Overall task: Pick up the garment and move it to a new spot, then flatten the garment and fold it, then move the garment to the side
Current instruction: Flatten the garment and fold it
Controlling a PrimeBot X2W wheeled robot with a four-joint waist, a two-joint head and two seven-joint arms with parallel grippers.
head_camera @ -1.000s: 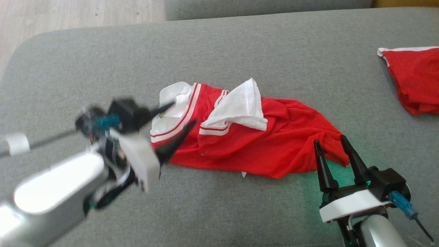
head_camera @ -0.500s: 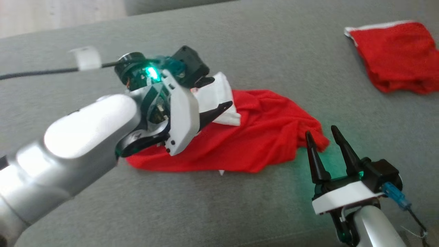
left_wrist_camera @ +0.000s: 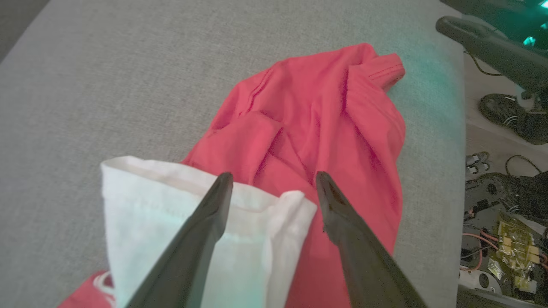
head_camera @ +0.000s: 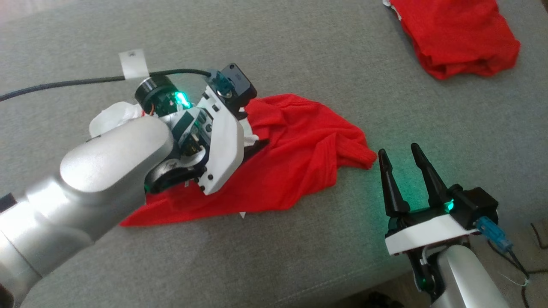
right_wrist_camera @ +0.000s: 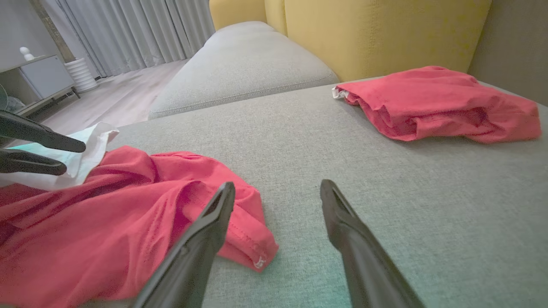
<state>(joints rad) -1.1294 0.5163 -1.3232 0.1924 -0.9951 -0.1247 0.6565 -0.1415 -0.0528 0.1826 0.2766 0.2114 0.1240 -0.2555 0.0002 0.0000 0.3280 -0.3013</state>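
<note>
We're seeing R gripper (head_camera: 398, 149) spread, empty, just right of garment (head_camera: 299, 149) hem end. Garment lying on sofa cushion (head_camera: 299, 256), long axis running L-R. L gripper (left_wrist_camera: 272, 175) spread, hovering over its white sleeve (left_wrist_camera: 141, 205); we're judging L arm nearer.

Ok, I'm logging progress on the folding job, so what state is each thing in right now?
Left tool: open, gripping nothing.
Right tool: open, empty, beside the garment's hem.
Red garment: crumpled, unfolded, lying on the sofa cushion.
White sleeve: bunched up beneath the left tool.
Second red garment: roughly folded, lying apart.
</note>
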